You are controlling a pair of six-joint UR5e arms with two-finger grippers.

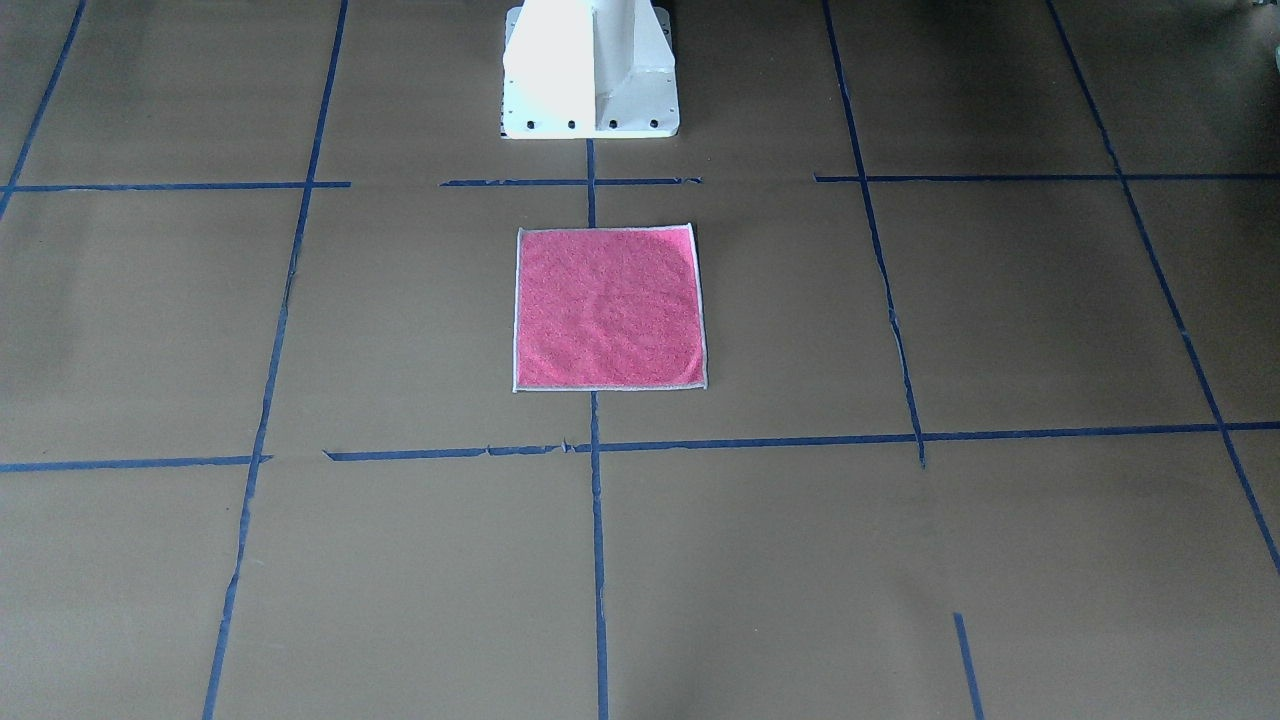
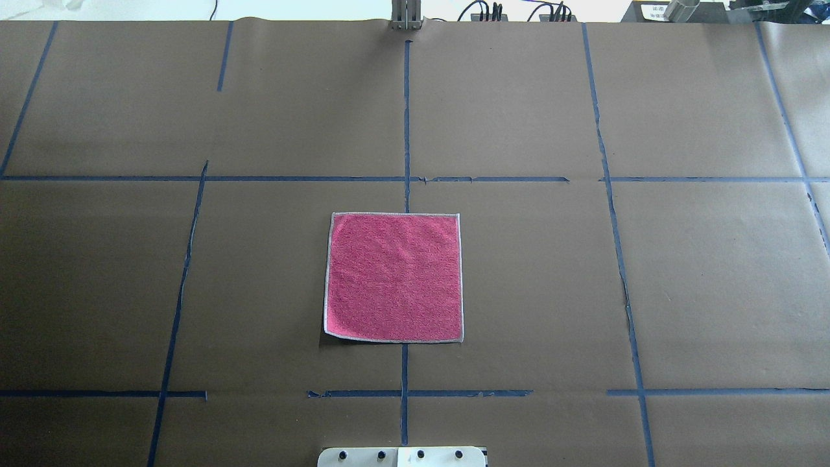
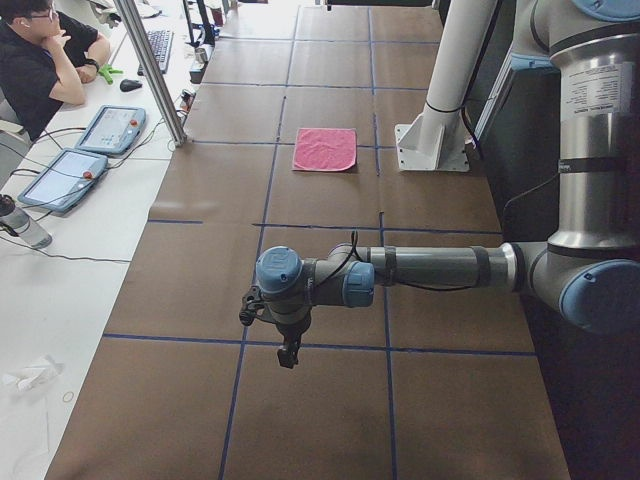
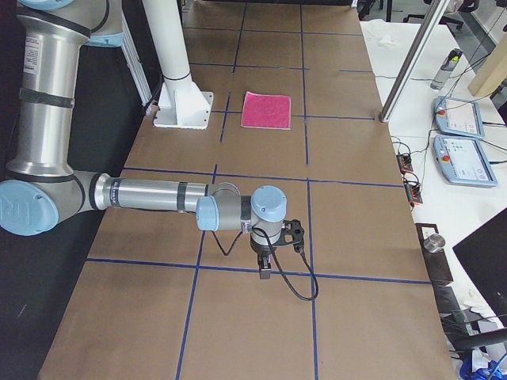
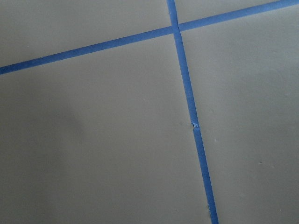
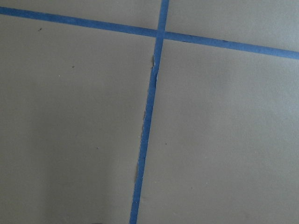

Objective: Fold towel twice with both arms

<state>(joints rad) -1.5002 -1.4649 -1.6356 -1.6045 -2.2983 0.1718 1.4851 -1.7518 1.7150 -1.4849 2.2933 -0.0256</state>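
Note:
The towel lies flat and unfolded, pink face up, in the middle of the table in front of the robot's base; it also shows in the overhead view and small in the side views. The left gripper shows only in the exterior left view, hanging over the table far from the towel. The right gripper shows only in the exterior right view, also far from the towel. I cannot tell whether either gripper is open or shut. Both wrist views show only brown paper and blue tape.
The table is covered with brown paper marked by blue tape lines. The white pedestal base stands behind the towel. An operator sits at a side desk with tablets and cables.

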